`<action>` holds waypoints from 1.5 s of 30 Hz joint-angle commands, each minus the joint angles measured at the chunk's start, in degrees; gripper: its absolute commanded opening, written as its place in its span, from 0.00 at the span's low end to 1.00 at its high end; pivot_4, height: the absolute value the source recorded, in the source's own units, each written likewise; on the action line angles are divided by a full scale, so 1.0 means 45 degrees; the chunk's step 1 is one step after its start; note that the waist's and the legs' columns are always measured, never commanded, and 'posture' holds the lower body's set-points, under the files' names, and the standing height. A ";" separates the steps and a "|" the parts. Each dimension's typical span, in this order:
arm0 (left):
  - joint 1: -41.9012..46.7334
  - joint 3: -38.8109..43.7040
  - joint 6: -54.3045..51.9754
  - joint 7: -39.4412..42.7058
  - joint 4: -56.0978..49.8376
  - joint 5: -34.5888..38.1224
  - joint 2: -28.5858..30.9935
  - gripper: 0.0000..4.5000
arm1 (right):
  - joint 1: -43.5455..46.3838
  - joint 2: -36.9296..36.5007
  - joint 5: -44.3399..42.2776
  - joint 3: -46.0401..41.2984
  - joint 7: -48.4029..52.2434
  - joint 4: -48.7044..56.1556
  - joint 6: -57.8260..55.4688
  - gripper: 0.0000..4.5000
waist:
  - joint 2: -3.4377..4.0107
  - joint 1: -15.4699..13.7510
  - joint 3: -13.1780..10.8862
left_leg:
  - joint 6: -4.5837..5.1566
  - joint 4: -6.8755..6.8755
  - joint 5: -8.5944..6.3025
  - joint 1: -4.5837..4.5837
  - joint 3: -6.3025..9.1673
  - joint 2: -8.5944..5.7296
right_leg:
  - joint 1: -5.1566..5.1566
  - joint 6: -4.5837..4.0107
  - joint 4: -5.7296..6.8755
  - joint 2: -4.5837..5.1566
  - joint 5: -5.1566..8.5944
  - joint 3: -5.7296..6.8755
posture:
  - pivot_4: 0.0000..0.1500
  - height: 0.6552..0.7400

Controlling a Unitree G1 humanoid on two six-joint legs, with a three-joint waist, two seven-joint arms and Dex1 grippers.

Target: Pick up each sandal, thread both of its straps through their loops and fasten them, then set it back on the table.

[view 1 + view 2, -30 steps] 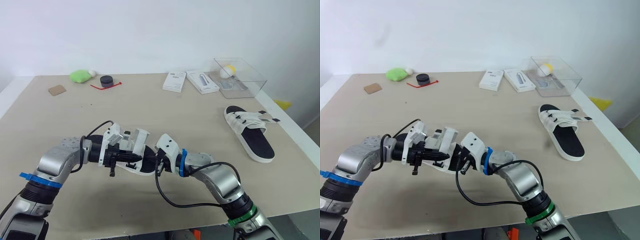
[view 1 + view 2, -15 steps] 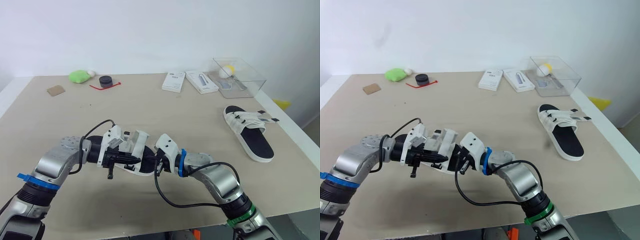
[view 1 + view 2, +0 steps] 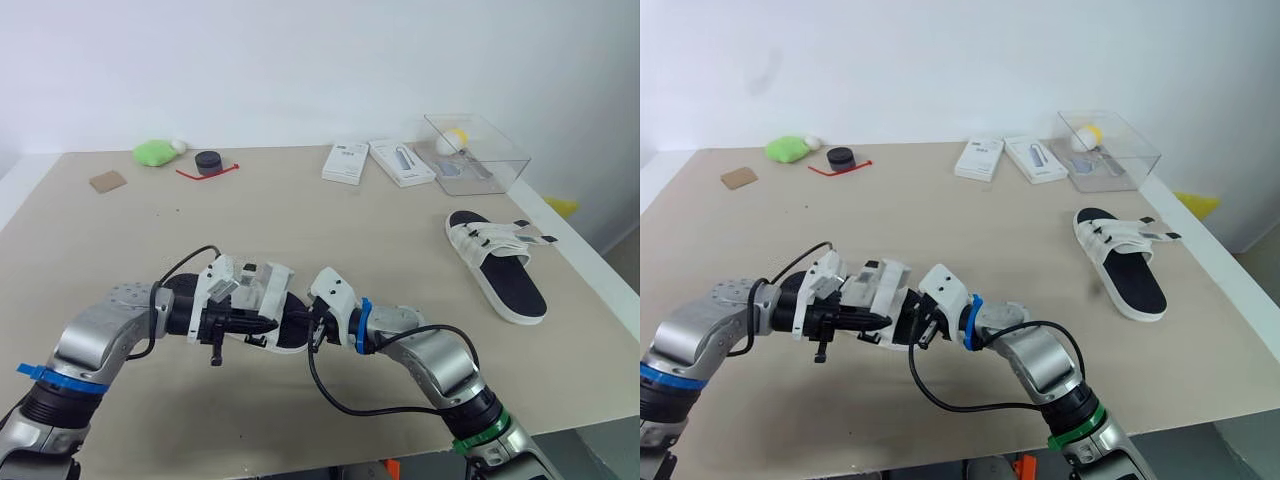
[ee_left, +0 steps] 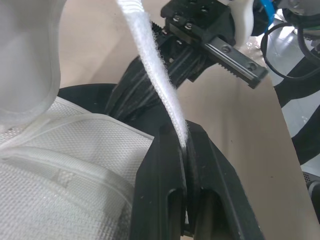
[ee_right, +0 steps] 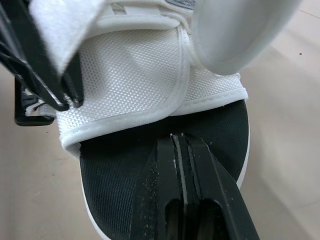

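Since a second ago the left arm has sunk toward the lower left of the frame, and the left gripper has eased that way with the strap. Its fingers are pinched tight on the strap's end. The right gripper is shut on nothing, its fingertips resting on the black insole of the sandal, which lies at lower centre on the table.

To thread well, I judge the strap should stay taut and untwisted, fuzzy face outward, while the right gripper keeps the sole steady. I cannot tell where the loop sits.

The second sandal lies well apart at right. White boxes and a clear box sit far back. Both arms' black cables hang near enough to snag.
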State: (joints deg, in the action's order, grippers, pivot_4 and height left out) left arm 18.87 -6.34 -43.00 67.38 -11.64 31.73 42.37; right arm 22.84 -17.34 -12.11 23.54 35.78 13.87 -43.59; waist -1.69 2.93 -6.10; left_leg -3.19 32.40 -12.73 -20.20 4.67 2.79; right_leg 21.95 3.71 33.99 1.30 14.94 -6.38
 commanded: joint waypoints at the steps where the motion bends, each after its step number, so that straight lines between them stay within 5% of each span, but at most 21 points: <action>1: -0.0470 0.0043 -0.0330 -0.0182 -0.0117 -0.0148 0.0525 0.02 | -0.0132 -0.0079 0.0150 -0.0198 -0.0237 -0.0136 -0.0157 0.00 | -0.0002 0.0003 0.0001 | 0.0017 0.0000 -0.0010 0.0003 -0.0001 0.0000 | -0.0002 0.0000 0.0000 0.0000 0.0000 0.0000 | 1.00 1.00; 14: -0.0528 0.0588 -0.0773 -0.0724 -0.0462 0.1143 0.0054 0.02 | -0.0153 -0.0035 0.0146 -0.0184 -0.0242 -0.0138 -0.0130 0.00 | -0.0015 0.0012 -0.0006 | 0.0092 0.0001 -0.0052 0.0012 -0.0001 0.0002 | -0.0001 -0.0002 0.0004 -0.0010 -0.0001 0.0000 | 1.00 1.00; 24: -0.0071 0.0071 0.1159 -0.1376 0.0196 -0.0042 -0.1214 0.02 | -0.0220 -0.0011 0.0130 -0.0235 -0.0339 -0.0052 -0.0220 0.00 | -0.0018 -0.0050 -0.0004 | 0.0091 0.0026 -0.0050 0.0010 0.0000 -0.0004 | -0.0019 -0.0002 0.0003 -0.0003 -0.0001 0.0000 | 1.00 1.00; 35: -0.0618 0.0096 0.2425 -0.0565 0.0395 -0.0750 -0.0686 0.02 | -0.0137 0.0027 0.0073 -0.0273 -0.0337 -0.0113 -0.0239 0.00 | -0.0022 -0.0050 -0.0015 | 0.0087 0.0043 -0.0040 0.0004 0.0000 -0.0007 | -0.0019 -0.0002 0.0000 0.0001 0.0000 -0.0001 | 1.00 1.00; 45: -0.0692 -0.0087 0.1109 -0.1406 -0.0813 0.0260 -0.1673 0.02 | -0.0008 0.0072 0.0104 -0.0213 -0.0247 -0.0268 -0.0132 0.00 | -0.0027 -0.0054 -0.0017 | 0.0088 0.0049 -0.0040 0.0002 0.0001 -0.0007 | -0.0028 0.0000 0.0001 0.0002 0.0000 -0.0001 | 1.00 1.00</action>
State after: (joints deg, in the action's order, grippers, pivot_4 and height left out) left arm 16.34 -4.86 -37.67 61.39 -12.88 32.67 35.10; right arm 22.58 -17.15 -12.07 22.25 34.72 13.43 -43.76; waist -1.82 2.69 -6.18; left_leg -2.80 32.62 -12.91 -20.19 4.67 2.76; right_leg 21.83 3.71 33.99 1.31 14.94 -6.39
